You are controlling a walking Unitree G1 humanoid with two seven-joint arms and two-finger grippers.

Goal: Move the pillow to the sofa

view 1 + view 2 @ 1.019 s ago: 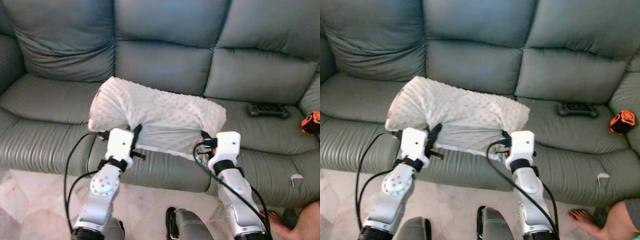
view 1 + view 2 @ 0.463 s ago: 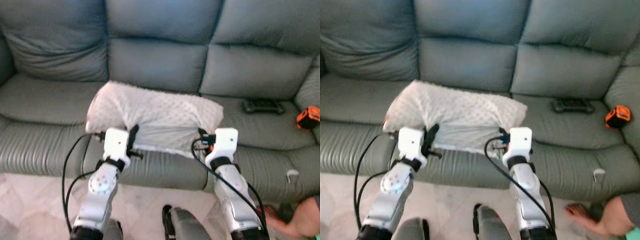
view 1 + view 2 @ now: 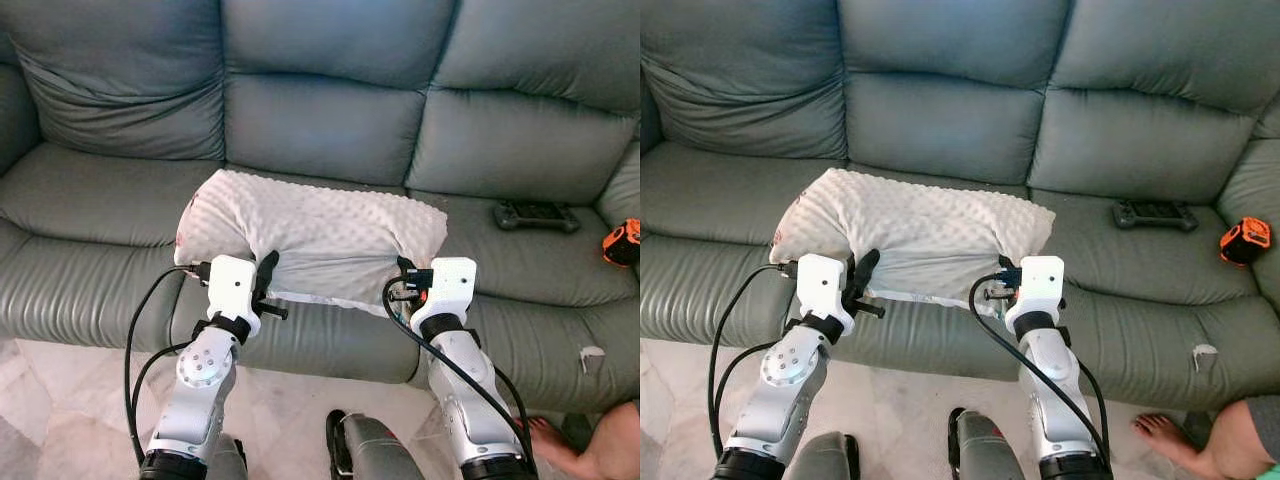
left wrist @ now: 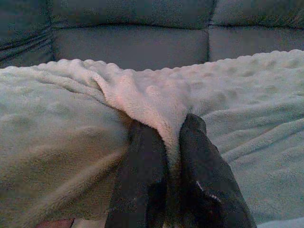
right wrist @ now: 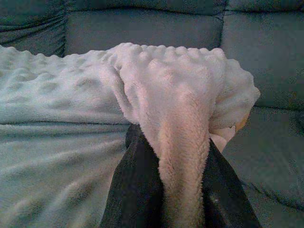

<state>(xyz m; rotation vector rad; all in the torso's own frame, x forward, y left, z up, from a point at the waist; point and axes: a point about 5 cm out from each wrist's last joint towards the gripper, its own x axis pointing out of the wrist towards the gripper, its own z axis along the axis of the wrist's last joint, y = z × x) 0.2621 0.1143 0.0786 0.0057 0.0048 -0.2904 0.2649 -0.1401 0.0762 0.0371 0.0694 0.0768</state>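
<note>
Grey sofa (image 3: 330, 130) directly ahead; pillow (image 3: 310, 235) over seat edge, pinched by left gripper (image 4: 167, 142) and right gripper (image 5: 183, 142); release pending.

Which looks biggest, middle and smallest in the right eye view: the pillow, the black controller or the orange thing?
1. The pillow, by far the biggest, held over the sofa seat.
2. The black controller.
3. The orange thing, smallest, though close to the controller in size.
</note>
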